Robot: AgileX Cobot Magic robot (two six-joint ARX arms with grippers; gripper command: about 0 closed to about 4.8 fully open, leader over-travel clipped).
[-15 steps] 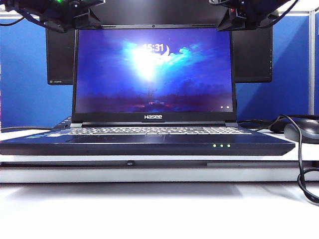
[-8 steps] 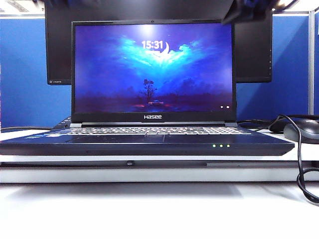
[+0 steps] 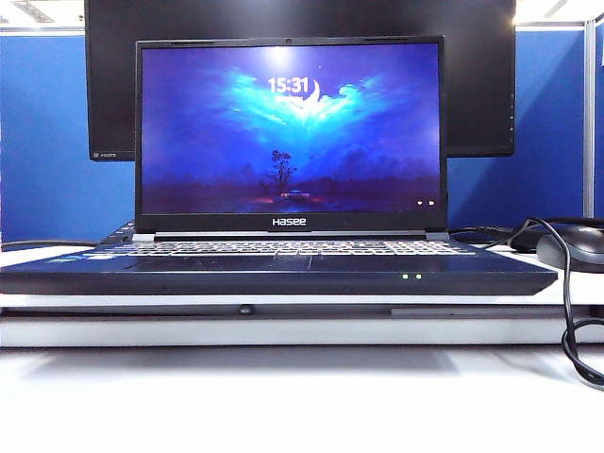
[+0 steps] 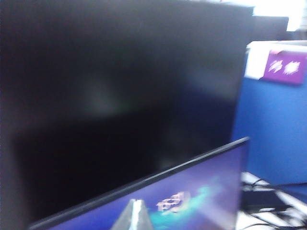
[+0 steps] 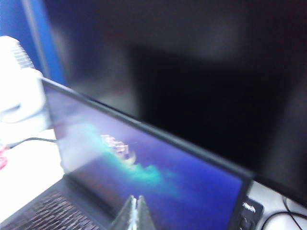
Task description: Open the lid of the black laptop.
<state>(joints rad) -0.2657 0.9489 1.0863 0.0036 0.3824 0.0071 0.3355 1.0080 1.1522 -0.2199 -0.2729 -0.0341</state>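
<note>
1. Black laptop sits mid-table, facing the exterior camera; its lid stands upright, screen lit above the "Hasee" wordmark. The opening looks done.
2. Left gripper is above the lid's top edge, fingertips together, holding nothing.
3. Right gripper likewise, closed and empty.
4. Likely only retreat remains.

A large black monitor with a dark screen stands against the blue partition wall. A black mouse lies at the right on the white table, with a black cable looping beside it.
</note>
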